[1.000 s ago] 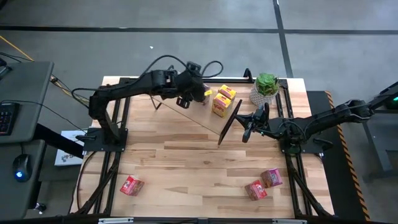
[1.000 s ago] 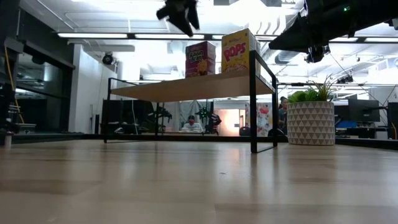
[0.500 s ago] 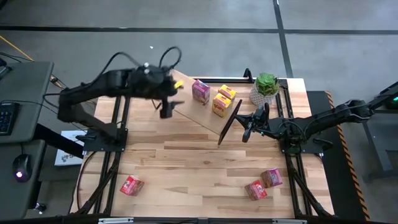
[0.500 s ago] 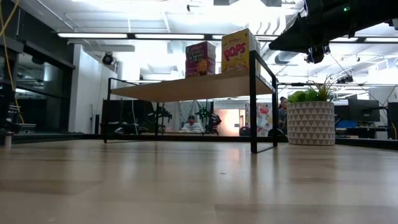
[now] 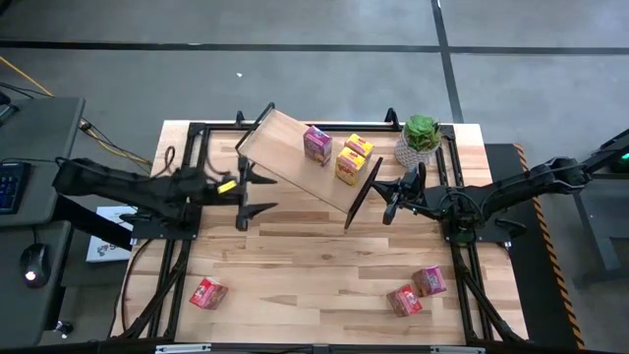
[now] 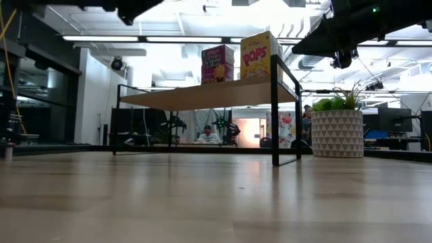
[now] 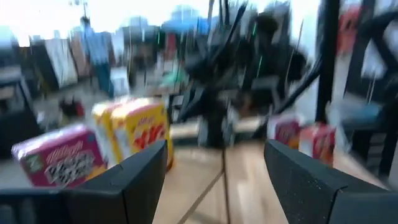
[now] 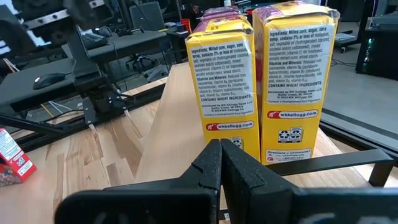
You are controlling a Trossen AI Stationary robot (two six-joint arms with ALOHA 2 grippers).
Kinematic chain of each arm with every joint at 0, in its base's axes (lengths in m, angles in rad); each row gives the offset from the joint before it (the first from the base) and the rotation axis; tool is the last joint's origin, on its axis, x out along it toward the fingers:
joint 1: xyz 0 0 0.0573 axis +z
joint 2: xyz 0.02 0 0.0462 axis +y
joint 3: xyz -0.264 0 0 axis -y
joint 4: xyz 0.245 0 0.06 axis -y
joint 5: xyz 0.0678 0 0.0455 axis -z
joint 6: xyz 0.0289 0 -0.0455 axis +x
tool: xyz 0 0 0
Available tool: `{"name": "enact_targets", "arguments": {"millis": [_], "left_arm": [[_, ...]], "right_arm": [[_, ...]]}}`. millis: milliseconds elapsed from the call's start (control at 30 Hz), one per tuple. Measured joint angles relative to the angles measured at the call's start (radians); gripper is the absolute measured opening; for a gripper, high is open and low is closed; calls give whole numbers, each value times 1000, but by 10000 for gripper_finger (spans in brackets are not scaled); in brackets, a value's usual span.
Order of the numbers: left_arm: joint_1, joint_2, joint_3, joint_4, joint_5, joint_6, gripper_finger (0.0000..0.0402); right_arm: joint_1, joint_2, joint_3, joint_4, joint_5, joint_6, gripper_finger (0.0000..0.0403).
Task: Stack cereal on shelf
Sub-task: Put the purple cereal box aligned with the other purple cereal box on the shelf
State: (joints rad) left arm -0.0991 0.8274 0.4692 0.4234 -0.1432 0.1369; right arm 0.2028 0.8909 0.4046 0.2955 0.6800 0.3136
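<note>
You have three boxes on the shelf [image 5: 285,157] and three left on the worktop [image 5: 295,246], so the job looks about half done. Nearest you, a red box [image 5: 207,292] lies alone at the near left, and a red box [image 5: 404,300] and a pink box [image 5: 428,281] lie touching at the near right, close to the near edge and beside the right frame rail. The middle of the worktop is open, which gives you room to swing in.

The left tool [image 5: 244,194] hangs over the left side, fingers spread and holding nothing, on a clear line to the lone red box. The right tool [image 5: 389,200] waits with its fingers pressed together and empty, just beside the shelf's black end frame [image 5: 362,193].

On the shelf's right half stand a pink box [image 5: 316,145] and two yellow boxes [image 5: 352,158]; its left half is bare. A potted plant [image 5: 420,139] crowds the far right corner.
</note>
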Motion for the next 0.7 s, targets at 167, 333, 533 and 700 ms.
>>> {"name": "enact_targets", "arguments": {"millis": [167,333,533,700], "left_arm": [[-29,-50,-134,260,-19,14,259],[-29,-80,-145,250,-72,6,259],[-29,-80,-145,248,-72,-2,259],[-29,-80,-145,248,-72,1,259]], "right_arm": [[0,0,0,0,0,-3,0],[0,0,0,0,0,-4,0],[0,0,0,0,0,-4,0],[0,0,0,1,0,1,0]]}}
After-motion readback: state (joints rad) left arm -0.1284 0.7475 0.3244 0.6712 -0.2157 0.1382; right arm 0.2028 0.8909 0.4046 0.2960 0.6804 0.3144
